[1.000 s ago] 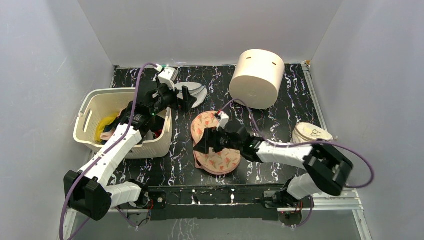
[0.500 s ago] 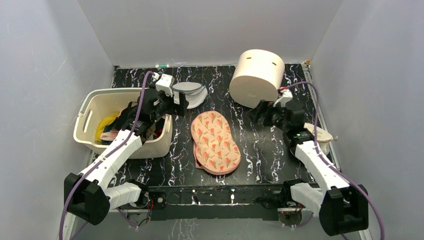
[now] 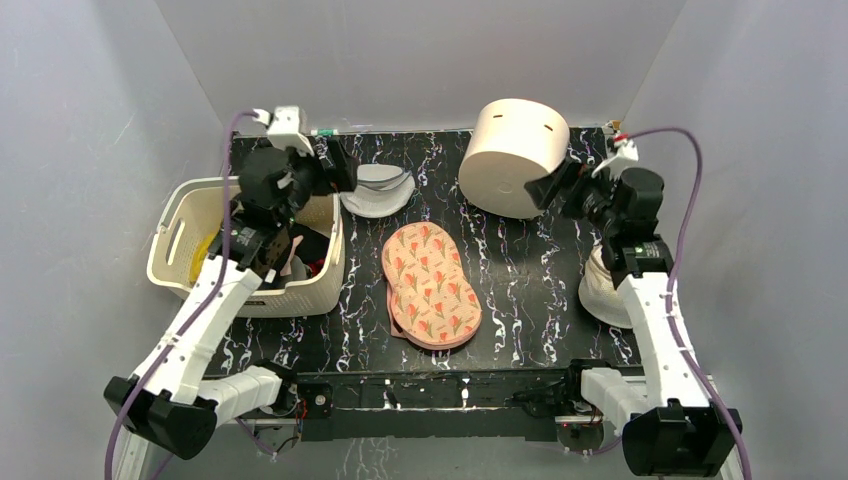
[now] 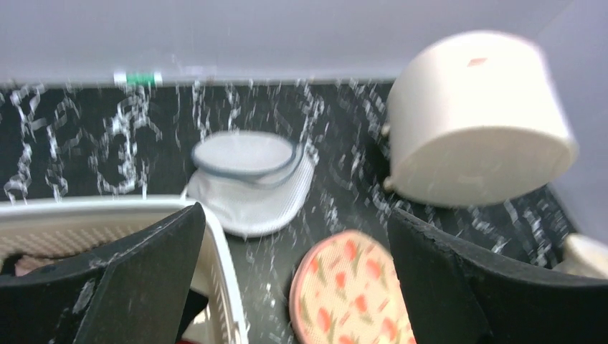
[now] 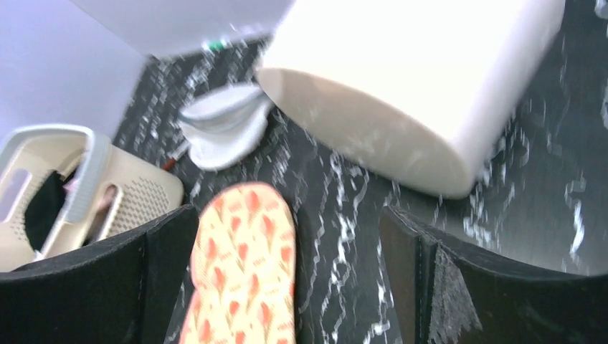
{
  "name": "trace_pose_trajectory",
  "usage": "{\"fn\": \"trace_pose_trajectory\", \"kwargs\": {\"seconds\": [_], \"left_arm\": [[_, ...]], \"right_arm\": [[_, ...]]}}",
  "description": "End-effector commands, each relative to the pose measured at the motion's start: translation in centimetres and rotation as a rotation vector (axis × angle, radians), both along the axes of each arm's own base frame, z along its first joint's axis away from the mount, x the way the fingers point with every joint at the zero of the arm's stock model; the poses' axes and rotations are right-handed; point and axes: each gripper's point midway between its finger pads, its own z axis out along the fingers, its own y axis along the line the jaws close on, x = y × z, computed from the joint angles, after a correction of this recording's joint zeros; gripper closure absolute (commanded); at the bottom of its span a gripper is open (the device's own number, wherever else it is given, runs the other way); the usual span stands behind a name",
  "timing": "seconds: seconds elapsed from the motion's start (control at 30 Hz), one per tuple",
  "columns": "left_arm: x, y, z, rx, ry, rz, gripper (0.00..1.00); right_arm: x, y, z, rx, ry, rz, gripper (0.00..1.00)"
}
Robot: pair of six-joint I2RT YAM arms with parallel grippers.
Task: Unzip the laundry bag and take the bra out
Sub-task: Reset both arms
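The flowered laundry bag (image 3: 432, 285) lies flat and closed in the middle of the counter (image 3: 520, 290), with neither arm touching it. The left hand (image 3: 338, 176) hangs wide open and empty above the laundry basket's (image 3: 200, 187) far corner; the right hand (image 3: 556, 190), likewise spread and empty, hovers beside the cream tub (image 3: 512, 155)

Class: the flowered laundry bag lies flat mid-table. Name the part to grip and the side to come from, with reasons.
Probably the pink zipper rim at the near end of the laundry bag, coming down from above: it lies flat and closed, so only its thin edge offers a pinch. Where it opens cannot be told.
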Motion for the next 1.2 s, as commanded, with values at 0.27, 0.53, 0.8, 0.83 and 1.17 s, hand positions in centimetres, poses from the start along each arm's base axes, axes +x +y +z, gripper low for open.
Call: {"fn": "trace_pose_trajectory", "kwargs": {"seconds": [0.27, 0.53, 0.8, 0.83, 1.17], "left_arm": [[-6.4, 3.8, 19.5, -0.052, -0.381, 0.027, 0.02], [-12.0, 8.1, 24.1, -0.016, -0.538, 0.119, 0.02], [-14.1, 9.6, 23.9, 0.000, -0.553, 0.148, 0.02], [-14.1, 9.7, 23.7, 0.002, -0.547, 0.150, 0.02], [-12.9, 8.0, 22.2, -0.039, -0.496, 0.098, 0.02]], "right_arm": [[-3.2, 2.7, 18.9, -0.177, -0.342, 0.015, 0.02], [-8.6, -0.5, 26.1, -0.202, -0.571, -0.113, 0.02], [-10.4, -1.3, 27.2, -0.136, -0.615, -0.161, 0.02], [-10.4, -1.3, 27.2, -0.134, -0.610, -0.165, 0.02], [-12.0, -1.3, 27.3, -0.115, -0.677, -0.156, 0.02]]}}
